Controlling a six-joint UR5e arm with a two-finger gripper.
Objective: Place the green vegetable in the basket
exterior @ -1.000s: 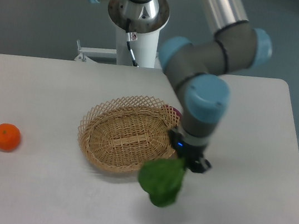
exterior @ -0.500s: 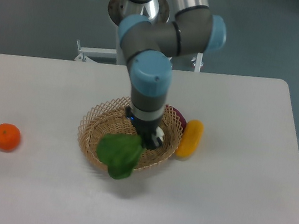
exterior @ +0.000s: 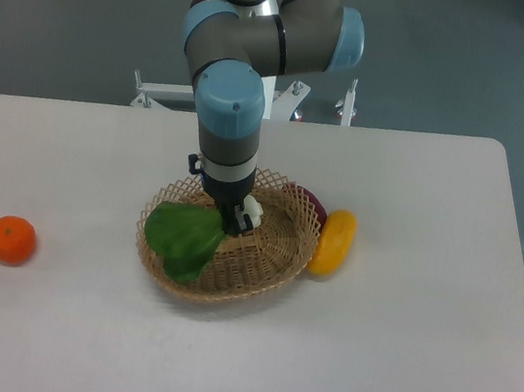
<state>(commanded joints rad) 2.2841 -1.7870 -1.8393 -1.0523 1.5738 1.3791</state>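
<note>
Over the left half of the basket (exterior: pixel 262 260), my claw (exterior: pixel 236 219) points down and pinches the green vegetable (exterior: pixel 183 237) by its pale stem, the dark leaves spreading over the basket's left rim. At the far left of the white bench (exterior: pixel 395 364) sits an orange (exterior: pixel 12 240), well apart from the basket. Just beside the basket's right rim lies a yellow oblong fruit (exterior: pixel 333 243), with a dark red thing (exterior: pixel 312 204) wedged at the rim behind it.
</note>
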